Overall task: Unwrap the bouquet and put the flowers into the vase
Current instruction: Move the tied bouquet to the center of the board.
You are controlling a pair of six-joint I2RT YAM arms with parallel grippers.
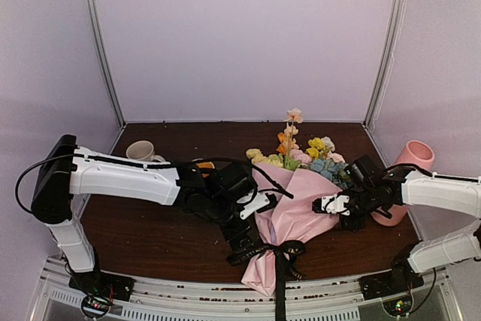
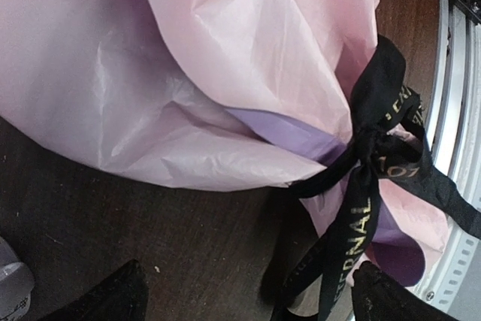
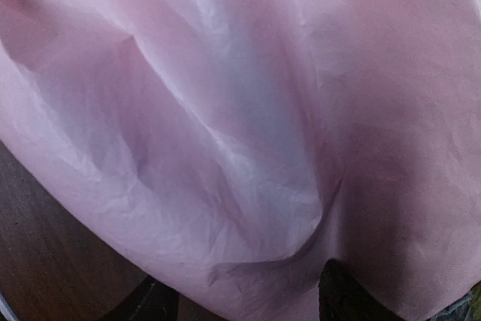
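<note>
Dark wooden tabletop (image 1: 150, 238), lilac walls. Cone-shaped bouquet in pink-lilac tissue paper (image 1: 297, 212) lies flat between both grippers, and its mixed artificial flowers (image 1: 301, 157) point away from them.

Left gripper (image 2: 248, 302): fingers wide apart. Black printed ribbon (image 2: 368, 140) is knotted just ahead of it, with one tail hanging between the fingers.

Right gripper (image 3: 240, 302): pressed against the paper. Cannot tell if it pinches any.

Tall matte pink vase (image 1: 413, 157) stands beyond the right gripper.

Judged step: untying, knot intact. Next move likely calls for closing on a ribbon tail and pulling it clear while the paper is steadied.

high rear view over table (image 1: 150, 246), both wrist views close on the bouquet (image 1: 293, 216)
</note>
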